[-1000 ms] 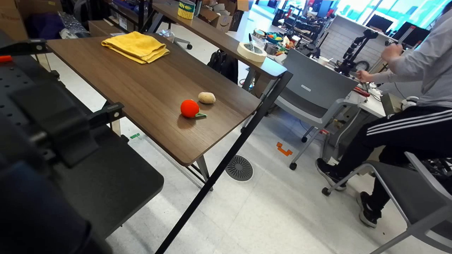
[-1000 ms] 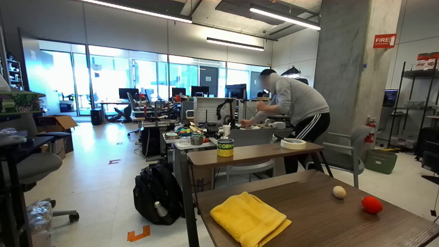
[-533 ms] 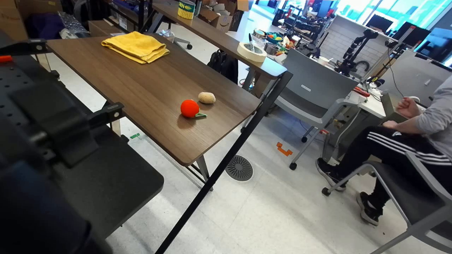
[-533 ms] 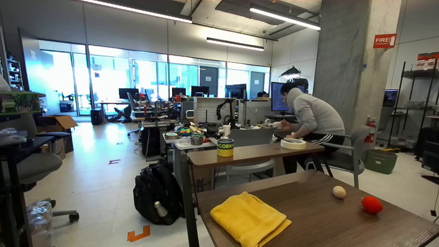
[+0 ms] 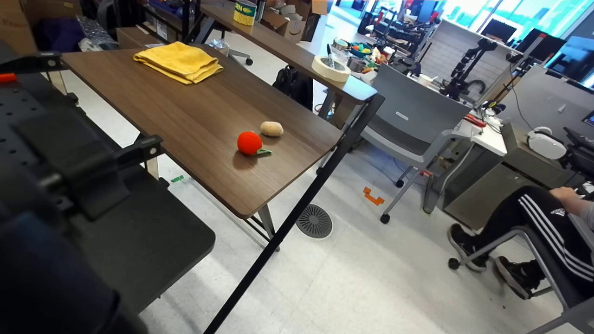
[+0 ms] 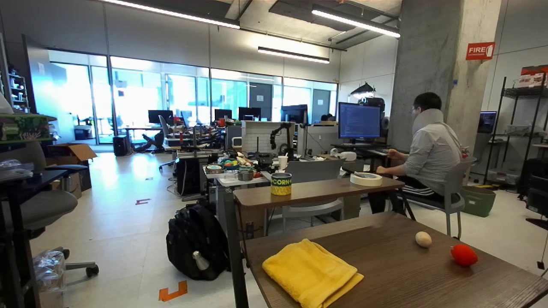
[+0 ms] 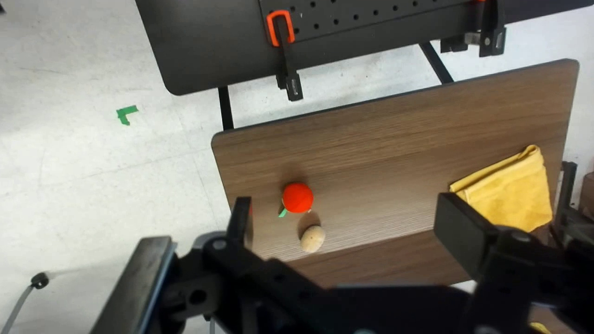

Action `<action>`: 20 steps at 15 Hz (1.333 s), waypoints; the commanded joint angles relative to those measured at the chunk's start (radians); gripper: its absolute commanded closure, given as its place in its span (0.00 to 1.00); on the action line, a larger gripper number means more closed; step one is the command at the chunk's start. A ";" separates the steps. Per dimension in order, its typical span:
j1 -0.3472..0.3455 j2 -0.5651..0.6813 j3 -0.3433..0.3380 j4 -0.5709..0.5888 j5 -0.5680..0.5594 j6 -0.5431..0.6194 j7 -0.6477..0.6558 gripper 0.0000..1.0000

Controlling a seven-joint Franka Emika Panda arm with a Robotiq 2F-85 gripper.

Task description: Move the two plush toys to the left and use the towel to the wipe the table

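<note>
- Red-orange toy (image 7: 298,197): lay on the brown tabletop (image 7: 394,134), near one short edge and well in from the corners. It showed green at one side.
- Beige toy (image 7: 313,239): lay just beside the red-orange toy, apart from it, and nearer the long edge that ran along the raised shelf (image 6: 323,188).
- Yellow towel (image 6: 310,273): lay folded in layers near the opposite short edge of the tabletop, toward the shelf side, well apart from both toys. In the wrist view, part of the gripper (image 7: 345,213) crossed in front of it.
- Gripper: the jaws stood wide apart. Both toys and a stretch of tabletop showed through the gap in the wrist view; both toys were apart from the jaws.
- Raised shelf: carried a corn can (image 6: 281,184), upright, toward the end nearer the towel, and a tape roll (image 6: 366,180), laid flat, toward the end nearer the toys.
- Black bench (image 5: 158,227): stood alongside the other long edge of the tabletop, with white floor (image 7: 93,185) visible between the two. Clamps (image 7: 288,62) were fixed along the bench's facing edge.
- Dark mass (image 5: 46,278): filled the lower left corner of an exterior view, in front of the bench; it was blurred and could not be identified with confidence.
- Seated person (image 6: 432,154): observed on a grey chair (image 6: 454,184) beyond the raised shelf, facing a lit monitor (image 6: 358,120).
- Black backpack (image 6: 197,239): stood on the floor on the shelf side, with a silver bottle (image 6: 200,259) at its side.
</note>
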 commanded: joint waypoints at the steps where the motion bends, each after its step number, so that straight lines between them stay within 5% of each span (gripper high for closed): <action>1: 0.055 0.252 0.056 0.110 -0.020 0.100 0.122 0.00; 5: 0.017 0.512 0.089 0.220 -0.042 0.138 0.230 0.00; 6: 0.023 0.379 0.094 0.132 -0.034 0.138 0.198 0.00; 13: 0.025 0.427 0.100 0.147 -0.005 0.173 0.218 0.00; 20: 0.056 0.845 0.154 0.418 -0.065 0.230 0.628 0.00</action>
